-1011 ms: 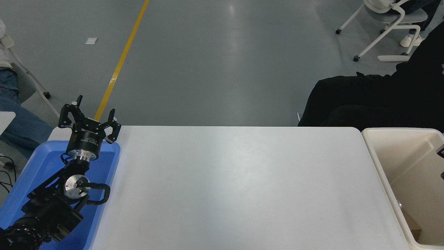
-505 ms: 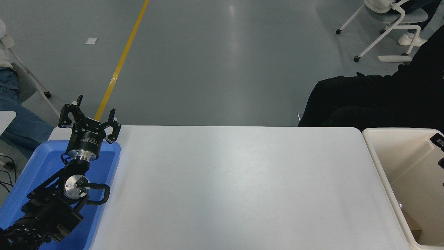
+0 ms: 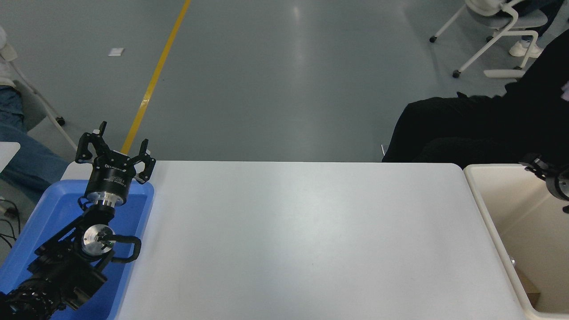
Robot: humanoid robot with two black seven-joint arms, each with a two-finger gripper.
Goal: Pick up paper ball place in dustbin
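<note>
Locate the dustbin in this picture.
In the head view, the dustbin stands at the right edge, against the white table's right end, with the right gripper over its far rim.

Bright, even overhead light, soft glare streaks on the grey floor (image 3: 298,66) and white table (image 3: 293,231), sharp focus throughout.

Right tool (image 3: 549,175): entered further from the right edge, higher and further left than a second earlier, when only a sliver showed; now over the far part of the dustbin (image 3: 491,222). Person in black (image 3: 489,129), top right: shifted slightly, pale patch newly visible.
</note>
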